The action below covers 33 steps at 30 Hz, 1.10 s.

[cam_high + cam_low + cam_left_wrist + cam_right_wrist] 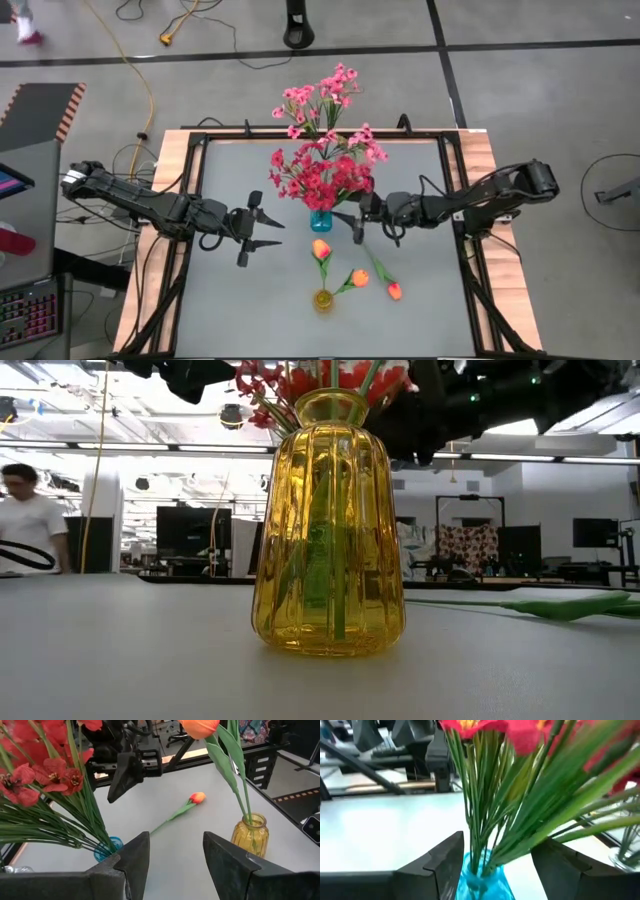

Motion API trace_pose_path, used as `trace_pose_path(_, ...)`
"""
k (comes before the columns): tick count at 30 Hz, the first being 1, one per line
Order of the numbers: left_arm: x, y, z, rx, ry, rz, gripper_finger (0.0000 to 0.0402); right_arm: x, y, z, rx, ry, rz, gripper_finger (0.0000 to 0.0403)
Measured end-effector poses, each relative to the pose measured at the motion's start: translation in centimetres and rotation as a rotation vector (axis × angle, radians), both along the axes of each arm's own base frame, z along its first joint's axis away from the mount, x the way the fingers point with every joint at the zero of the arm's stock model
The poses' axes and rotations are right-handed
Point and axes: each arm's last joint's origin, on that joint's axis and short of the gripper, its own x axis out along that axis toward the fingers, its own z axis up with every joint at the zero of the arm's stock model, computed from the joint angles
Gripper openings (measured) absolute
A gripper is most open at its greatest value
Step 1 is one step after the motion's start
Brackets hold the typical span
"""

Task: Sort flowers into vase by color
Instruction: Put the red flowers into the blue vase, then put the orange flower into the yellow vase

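A teal vase [320, 221] near the table's middle holds red sprays, with pink ones in a clear vase behind it. On its near side, a yellow vase [323, 299] holds two orange tulip buds [321, 248]. A third orange bud [394, 291] lies flat on the table to the yellow vase's right. My right gripper [347, 225] is open just right of the teal vase. In the right wrist view the vase [482, 882] and its stems stand between its fingers [497, 845], apart from them. My left gripper [272, 232] is open, left of the teal vase, holding nothing [175, 845].
Bare grey tabletop [250, 310] lies on the near left and along the right side. A raised frame edges the table [455, 140]. In the low view the yellow vase [328, 520] fills the middle, with the lying stem [570, 605] behind it. A person [25, 520] stands beyond the table.
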Motion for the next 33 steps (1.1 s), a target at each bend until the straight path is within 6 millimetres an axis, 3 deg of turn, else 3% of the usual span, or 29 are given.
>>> trace_pose_path(20, 0.0, 0.0, 0.0, -0.007, 0.003, 0.002, 0.0174, -3.5, 1.9, 4.0, -0.007, 0.073, 0.087, 0.0253)
trace_pose_path(24, 0.0, 0.0, 0.0, -0.006, 0.004, 0.002, 0.0174, -4.4, 2.6, 4.2, -0.003, 0.108, 0.117, 0.0253)
trace_pose_path(33, 0.0, 0.0, 0.0, -0.006, 0.004, 0.002, 0.0174, -6.1, 4.6, 3.1, 0.201, 0.244, 0.143, 0.0253)
